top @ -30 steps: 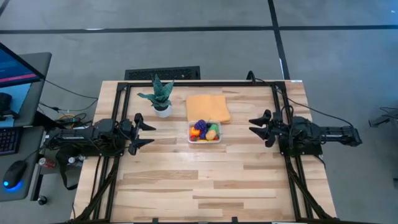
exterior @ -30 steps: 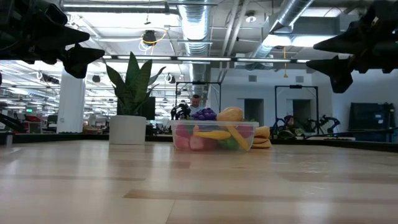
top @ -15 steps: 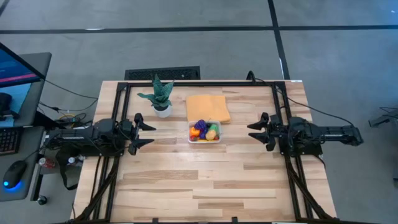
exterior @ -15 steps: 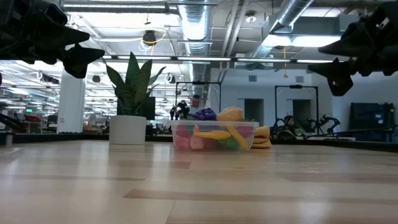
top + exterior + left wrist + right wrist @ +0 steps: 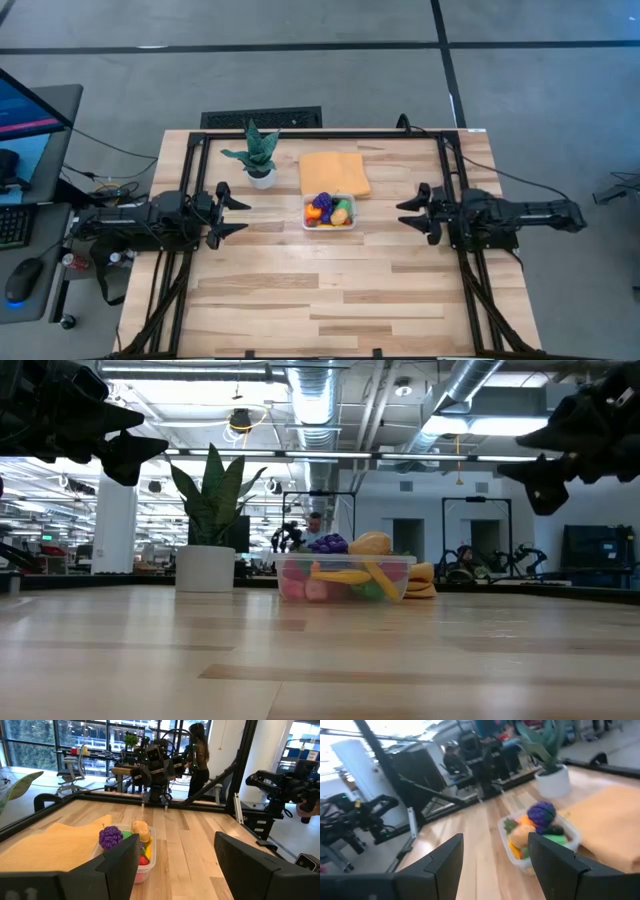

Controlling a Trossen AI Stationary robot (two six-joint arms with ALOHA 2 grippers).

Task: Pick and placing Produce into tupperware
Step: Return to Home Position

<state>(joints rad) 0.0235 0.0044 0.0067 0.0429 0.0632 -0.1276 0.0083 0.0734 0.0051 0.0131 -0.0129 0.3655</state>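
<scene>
The clear tupperware (image 5: 329, 213) stands on the table's middle, just in front of the orange cloth (image 5: 334, 173). The produce (image 5: 328, 208) fills it: purple grapes (image 5: 110, 837), a yellow-orange piece (image 5: 371, 544), and red and green bits. My left gripper (image 5: 246, 215) hangs open and level at the table's left, pointing at the tupperware from well short of it. My right gripper (image 5: 400, 215) hangs open and level at the table's right, also facing the tupperware (image 5: 540, 839) with a gap between. Nothing sits between either pair of fingers.
A green potted plant in a white pot (image 5: 259, 156) stands left of the orange cloth (image 5: 55, 845). A black frame (image 5: 320, 134) runs along the table's far edge and down both sides. The near half of the wooden table (image 5: 320, 300) is bare.
My right gripper has swung a little, its fingertips shifting toward the table's near edge, and it has stayed open. The tupperware and the produce have not moved.
</scene>
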